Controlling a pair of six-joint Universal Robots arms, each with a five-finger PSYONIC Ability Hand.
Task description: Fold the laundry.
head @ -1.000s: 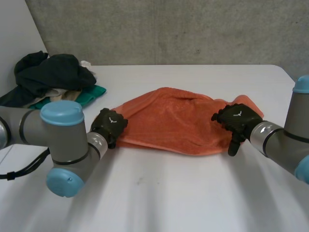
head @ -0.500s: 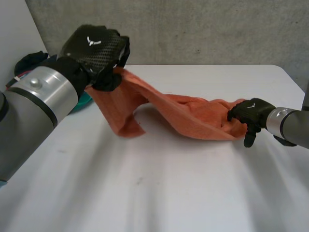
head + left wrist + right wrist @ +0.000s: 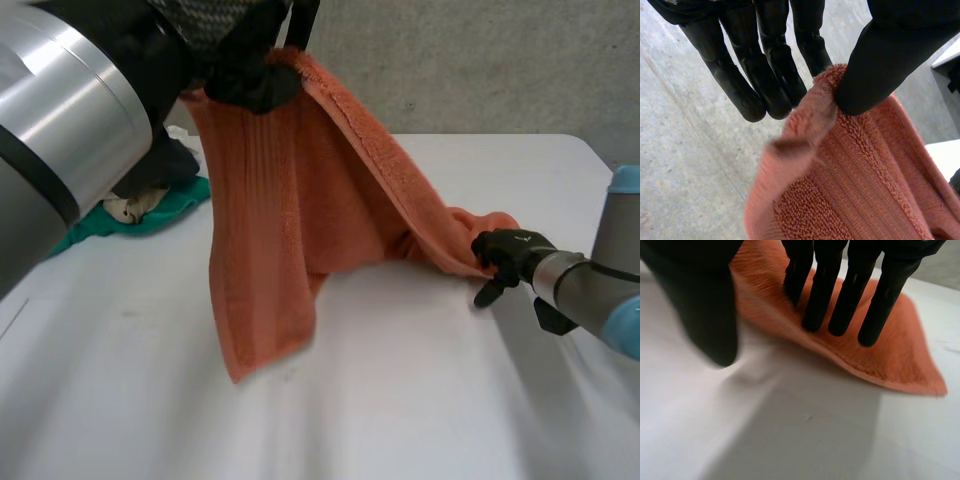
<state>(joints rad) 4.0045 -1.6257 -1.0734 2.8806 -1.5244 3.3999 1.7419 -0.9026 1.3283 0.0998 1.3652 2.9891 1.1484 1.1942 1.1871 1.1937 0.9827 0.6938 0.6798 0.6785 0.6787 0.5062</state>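
**Q:** So, what are the hands doing?

**A:** The left hand (image 3: 240, 60) is raised high, pinching one end of an orange towel (image 3: 270, 220) between thumb (image 3: 890, 55) and straight fingers. The right hand (image 3: 508, 252) is low on the white table (image 3: 400, 420). Its fingers (image 3: 835, 295) are straight and laid on the towel's other end, with the thumb held apart over bare table.

**Q:** What has just changed?

**A:** A second ago the towel lay flat with a hand at each end. Now the left end is up, and the cloth hangs from it in a long drape that slopes down to the pinned right end. This looks like the start of a lift, with the end on the table likely to be raised too.

**Q:** Is there a basket?

**A:** The other laundry, a heap of dark and teal clothes (image 3: 160, 200), sits straight on the table behind the left arm, well apart from the towel.
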